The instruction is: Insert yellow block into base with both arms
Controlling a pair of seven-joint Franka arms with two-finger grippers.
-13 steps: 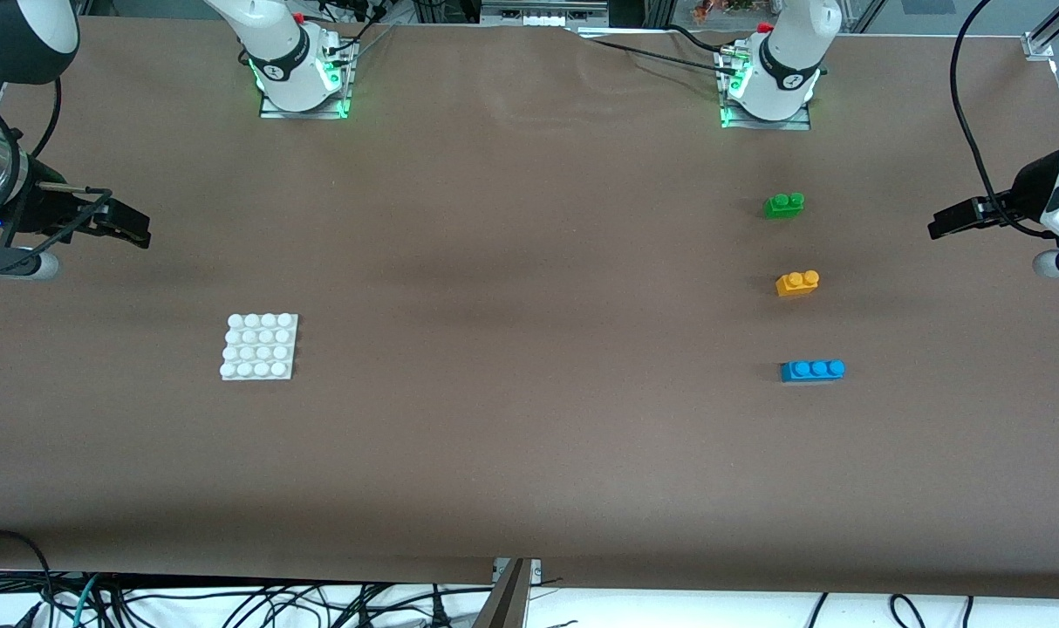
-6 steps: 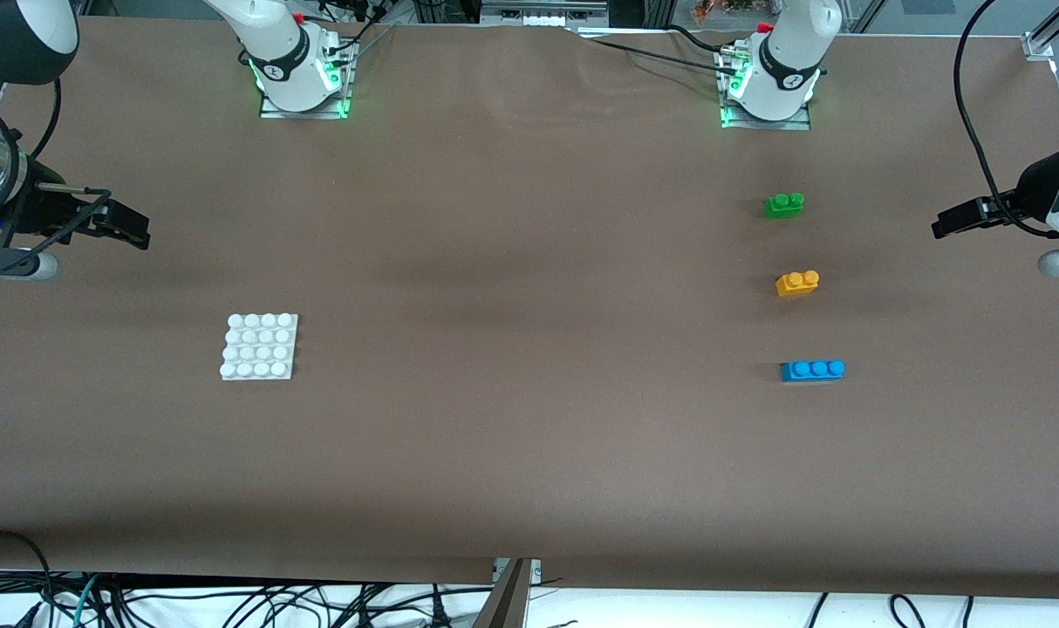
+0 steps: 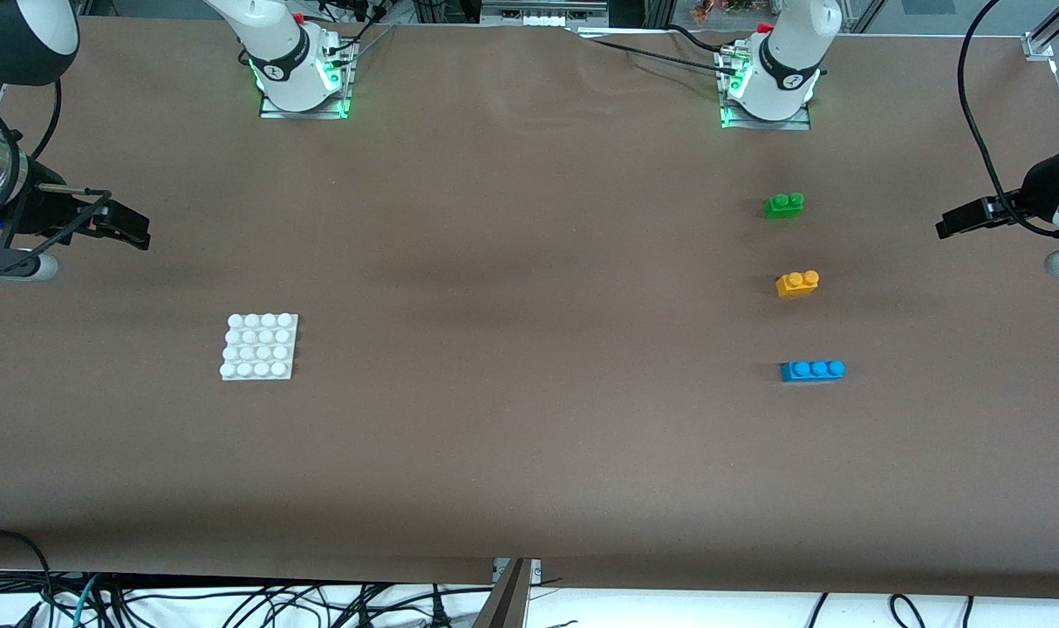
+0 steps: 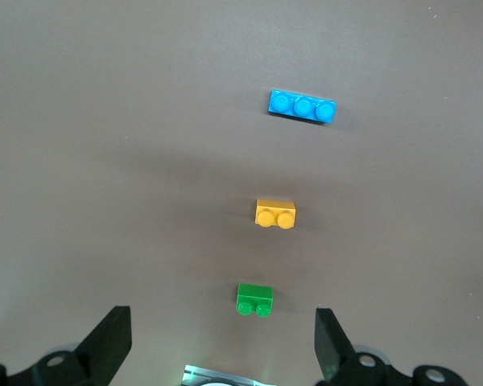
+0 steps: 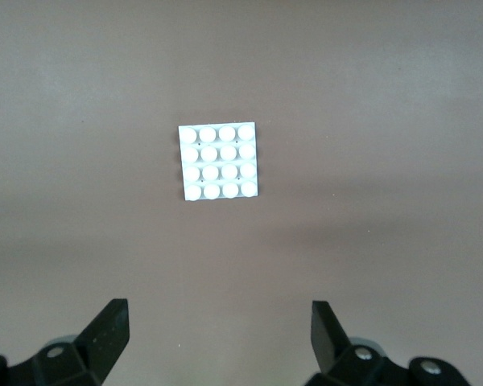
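We list the following on the brown surface.

Item: yellow block, a two-stud brick lying toward the left arm's end, untouched. From it, in the front view, a green two-stud brick lies at 12 o'clock, farther from the front camera, and a blue three-stud brick at 6 o'clock, nearer to it. The three form a spaced row, none touching.

Item: base, a white square plate with a 4x4 grid of studs, lying flat toward the right arm's end, well apart from the bricks, with nothing on it.

Item: left gripper, up in the air at the left arm's end, roughly 3 o'clock from the green brick in the front view. In its wrist view we see its fingers spread wide apart, holding nothing.

Item: right gripper, up in the air at the right arm's end, about 10 o'clock from the base in the front view. We see its fingers likewise wide apart and empty.
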